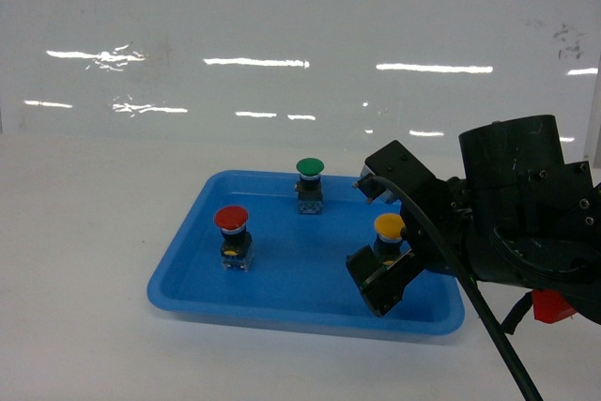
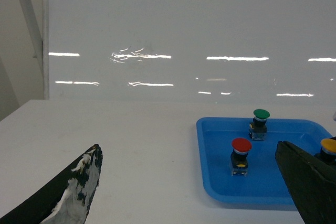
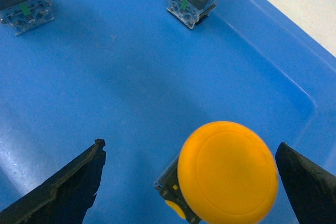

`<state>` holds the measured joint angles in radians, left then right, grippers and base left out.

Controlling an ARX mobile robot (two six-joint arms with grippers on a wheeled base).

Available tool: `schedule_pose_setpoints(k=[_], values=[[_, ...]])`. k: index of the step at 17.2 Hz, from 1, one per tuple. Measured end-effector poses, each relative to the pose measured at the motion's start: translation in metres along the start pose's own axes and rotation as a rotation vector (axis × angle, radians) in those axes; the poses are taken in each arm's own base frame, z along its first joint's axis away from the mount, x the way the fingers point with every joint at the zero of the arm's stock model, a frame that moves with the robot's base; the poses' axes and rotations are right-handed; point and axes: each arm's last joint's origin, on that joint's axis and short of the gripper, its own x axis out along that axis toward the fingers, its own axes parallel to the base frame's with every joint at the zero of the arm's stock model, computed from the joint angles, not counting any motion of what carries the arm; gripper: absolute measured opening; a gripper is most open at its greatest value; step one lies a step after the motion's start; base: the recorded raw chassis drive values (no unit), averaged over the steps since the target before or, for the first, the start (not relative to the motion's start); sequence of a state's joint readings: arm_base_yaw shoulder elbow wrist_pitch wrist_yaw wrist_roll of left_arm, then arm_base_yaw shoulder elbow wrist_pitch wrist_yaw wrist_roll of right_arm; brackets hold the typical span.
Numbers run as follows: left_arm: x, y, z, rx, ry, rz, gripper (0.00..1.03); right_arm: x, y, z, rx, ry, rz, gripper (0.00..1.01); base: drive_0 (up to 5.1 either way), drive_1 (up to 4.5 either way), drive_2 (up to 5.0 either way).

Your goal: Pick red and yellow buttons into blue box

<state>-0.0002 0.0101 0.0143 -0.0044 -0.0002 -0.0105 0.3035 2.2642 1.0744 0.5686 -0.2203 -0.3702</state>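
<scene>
The right gripper hangs low over the shallow blue tray with its jaws spread wide, and the yellow button stands between them, nearer the finger at 3 o'clock than the one at 9; nothing is touching the cap, as far as the right wrist view shows. In the head view that button sits toward the tray's 4 o'clock corner, the red button stands upright at about 9 o'clock, and the green button at 12 o'clock near the far rim. The left gripper is also spread, holding nothing and hanging above the white table at the tray's 9 o'clock side, well apart from the red button. The blue tray is the blue box, so both buttons are already in place: by my reading the task is nearly done.
</scene>
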Motion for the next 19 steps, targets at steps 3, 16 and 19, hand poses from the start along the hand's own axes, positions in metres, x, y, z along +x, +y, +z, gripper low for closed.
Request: schedule_pose_setpoints(k=[3,16,19], values=[[0.0,0.0,0.0,0.0,0.0,0.0,0.98,0.0019,0.0025,0.0003,-0.001,-0.002,0.014,0.98,0.0,0.0,0.0],[0.0,0.0,0.0,0.0,0.0,0.0,0.98,0.0076,0.0065,-0.0079,-0.013,0.039,0.021,0.8,0.0,0.0,0.0],[0.0,0.0,0.0,0.0,0.0,0.0,0.98,0.0076,0.0063,-0.0077,-0.014,0.038,0.018,0.44,0.0,0.0,0.0]])
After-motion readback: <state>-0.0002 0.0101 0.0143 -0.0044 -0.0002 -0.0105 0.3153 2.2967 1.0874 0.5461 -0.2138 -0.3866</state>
